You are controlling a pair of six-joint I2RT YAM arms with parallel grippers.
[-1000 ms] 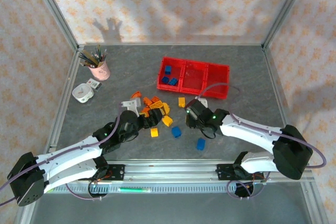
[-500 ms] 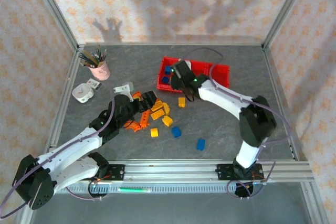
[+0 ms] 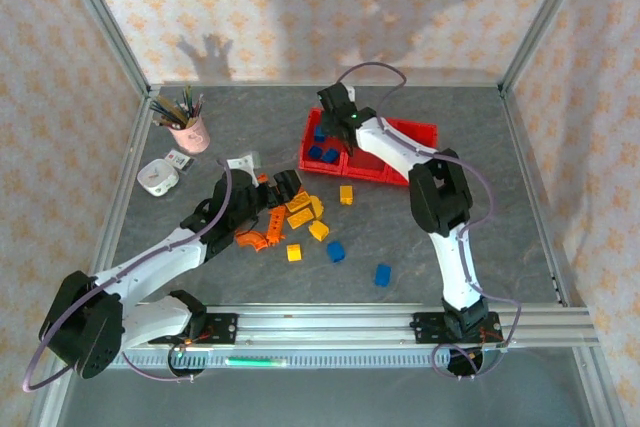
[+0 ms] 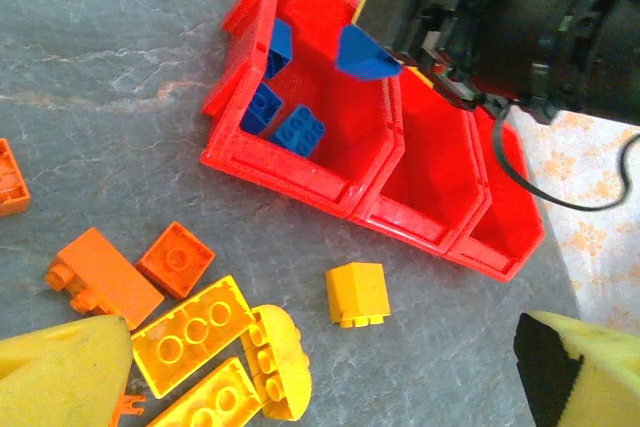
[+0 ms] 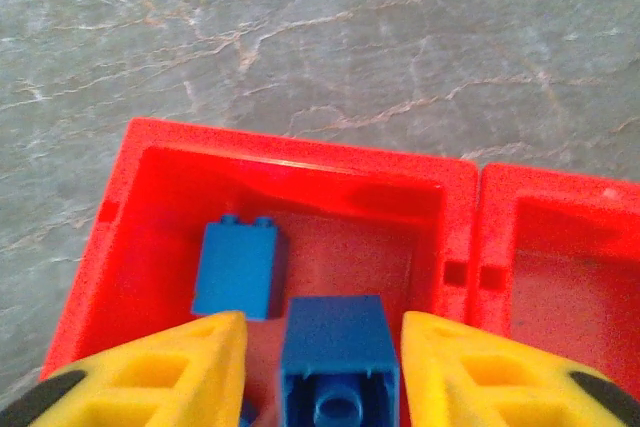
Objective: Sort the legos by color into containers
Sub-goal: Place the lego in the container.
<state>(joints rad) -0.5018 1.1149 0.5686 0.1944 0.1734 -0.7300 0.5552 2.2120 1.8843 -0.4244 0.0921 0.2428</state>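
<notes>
Three joined red containers (image 3: 425,147) stand at the back. My right gripper (image 3: 335,107) hangs over the left bin (image 5: 300,142), open, and a blue lego (image 5: 337,347) sits loose between its yellow fingers with a gap on each side. Another blue lego (image 5: 238,269) lies in that bin, and from the left wrist the loose blue lego (image 4: 362,55) shows just under the right gripper's jaws. My left gripper (image 3: 285,187) is open over the pile of yellow and orange legos (image 3: 290,212), its fingers (image 4: 60,367) spread wide with nothing between them. A yellow cube (image 4: 357,294) lies alone.
Two blue legos (image 3: 336,251) (image 3: 382,274) lie on the grey table nearer the front. A pink cup of pencils (image 3: 190,132) and a small white round object (image 3: 157,177) stand at the left. Metal frame posts border the table.
My right arm swung from the table's front up to the left bin with the blue lego, and its jaws have parted from it. My left arm reached farther over the pile.
</notes>
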